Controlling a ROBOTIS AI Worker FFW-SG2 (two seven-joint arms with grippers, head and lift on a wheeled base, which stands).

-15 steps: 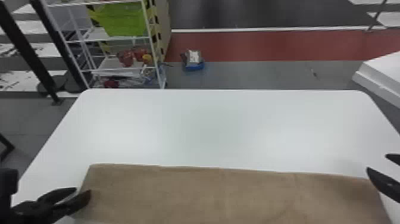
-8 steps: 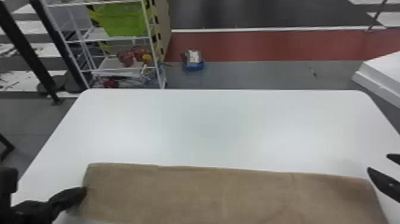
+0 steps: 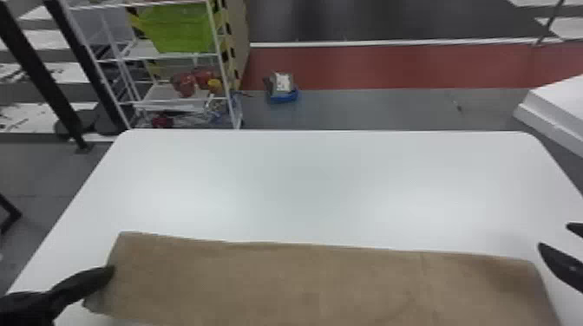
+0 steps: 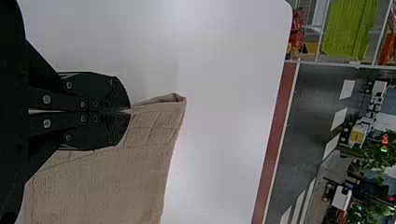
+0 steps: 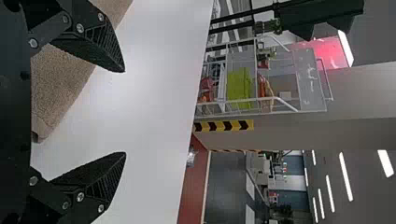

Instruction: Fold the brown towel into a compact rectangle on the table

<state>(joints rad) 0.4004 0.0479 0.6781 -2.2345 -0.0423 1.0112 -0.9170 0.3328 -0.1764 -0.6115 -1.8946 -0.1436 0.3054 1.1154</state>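
Left gripper [image 4: 130, 111] has pinched the brown towel [image 3: 277, 281] at eight o'clock; right gripper [image 5: 125, 112], at four, is wide open. Probably mid-fold: next, bring that end toward three.

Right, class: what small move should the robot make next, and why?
Probably lift the left end of the brown towel and start carrying it rightward. The left hand is shut on that end, the towel lies as a long strip across the table, and the right hand is open beside the other end.
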